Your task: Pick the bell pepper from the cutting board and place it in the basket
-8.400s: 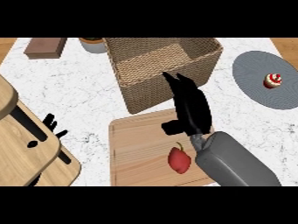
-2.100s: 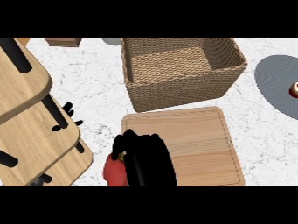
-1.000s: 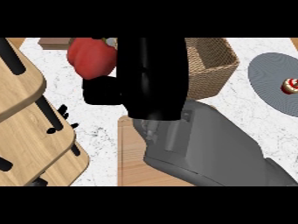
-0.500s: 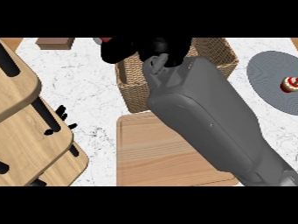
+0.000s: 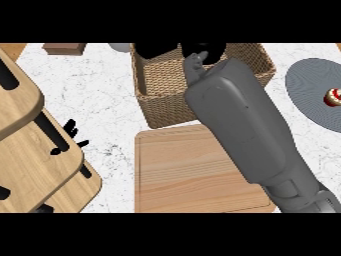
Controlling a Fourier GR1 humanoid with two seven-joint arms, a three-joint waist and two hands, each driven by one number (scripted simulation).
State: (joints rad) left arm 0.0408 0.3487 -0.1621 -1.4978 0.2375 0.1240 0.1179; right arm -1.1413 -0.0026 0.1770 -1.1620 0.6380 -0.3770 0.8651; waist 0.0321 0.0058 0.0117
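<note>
Head view: the robot's right hand (image 5: 180, 50), black at the end of a long grey forearm (image 5: 243, 125), is stretched over the far part of the square woven wicker basket (image 5: 158, 95). Its fingers run up to the view's top edge, and whether they are curled or relaxed cannot be told. The red bell pepper shows nowhere now; it may sit under the hand, inside the basket, or beyond the edge of view.

Below the forearm, nearer the robot, the pale wooden cutting board (image 5: 195, 172) lies bare, so the pick looks done. What is left, by this judgement, is to confirm the pepper is let go inside the basket and bring the arm back.

Half a second ago a sliver of red still showed beside the hand at the top edge; that red has since gone and the hand has moved further over the basket's opening. A second ago the pepper was clearly visible, held up to the left of the basket.

Right of the forearm lies a grey round plate (image 5: 328, 107) bearing a small red-and-white cupcake (image 5: 337, 96). Far left of the hand stands a light wooden rack with black pegs (image 5: 25, 150). The left hand (image 5: 68, 136) shows only as dark fingers there.
</note>
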